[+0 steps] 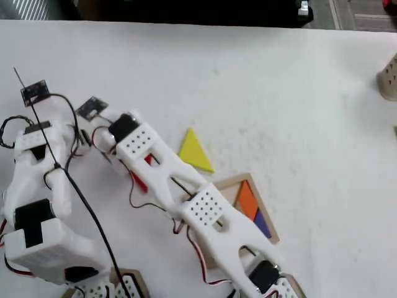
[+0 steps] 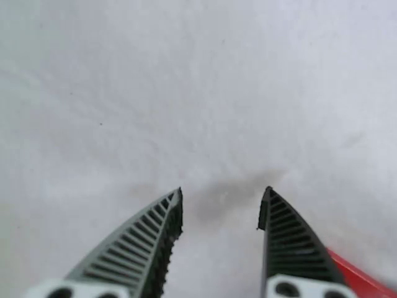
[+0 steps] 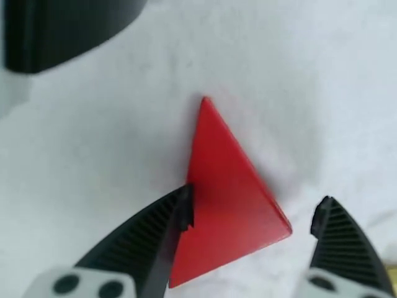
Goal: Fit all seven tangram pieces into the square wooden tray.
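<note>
My R fingers (image 3: 155, 239) spread over red triangle (image 3: 226, 186), lining up pinch for tray (image 1: 232, 184); L fingers (image 2: 139, 248) spread, parked over bare desk (image 2: 186, 93).

No writing, number, label, brand or sign can be read in any view; the small circuit boards (image 1: 35, 92) are too small to tell whether they carry any marking.

I see a white table (image 1: 291, 93), a tan object dotted with holes (image 1: 388, 79) at its right edge, and a dark strip (image 1: 186, 9) beyond its far edge.
</note>
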`<state>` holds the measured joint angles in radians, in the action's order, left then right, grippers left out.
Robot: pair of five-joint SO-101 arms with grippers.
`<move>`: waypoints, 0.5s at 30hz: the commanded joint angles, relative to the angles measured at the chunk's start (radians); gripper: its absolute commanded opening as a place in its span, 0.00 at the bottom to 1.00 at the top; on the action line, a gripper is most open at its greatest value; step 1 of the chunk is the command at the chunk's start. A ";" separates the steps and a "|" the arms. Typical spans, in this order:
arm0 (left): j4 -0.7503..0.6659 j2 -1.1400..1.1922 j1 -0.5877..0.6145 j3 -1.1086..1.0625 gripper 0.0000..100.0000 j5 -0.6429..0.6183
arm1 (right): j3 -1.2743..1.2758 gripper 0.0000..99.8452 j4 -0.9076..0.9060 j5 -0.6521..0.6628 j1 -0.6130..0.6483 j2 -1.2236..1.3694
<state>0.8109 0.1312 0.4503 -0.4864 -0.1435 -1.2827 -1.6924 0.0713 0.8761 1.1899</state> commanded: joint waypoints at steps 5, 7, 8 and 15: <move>-0.015 -0.059 -0.008 0.003 0.21 -0.002 | 0.204 0.31 -0.030 -0.071 -0.038 -0.074; -0.015 -0.059 -0.008 0.003 0.21 0.029 | 0.284 0.31 -0.028 -0.072 -0.019 -0.110; -0.014 -0.059 -0.010 0.003 0.21 0.040 | 0.316 0.31 -0.028 -0.072 -0.008 -0.124; -0.012 -0.059 -0.010 0.003 0.21 0.048 | 0.350 0.31 -0.027 -0.068 -0.012 -0.139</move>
<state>0.8109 0.1312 0.4503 -0.4864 -0.1066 -0.9636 -1.6985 0.0069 0.8730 1.0518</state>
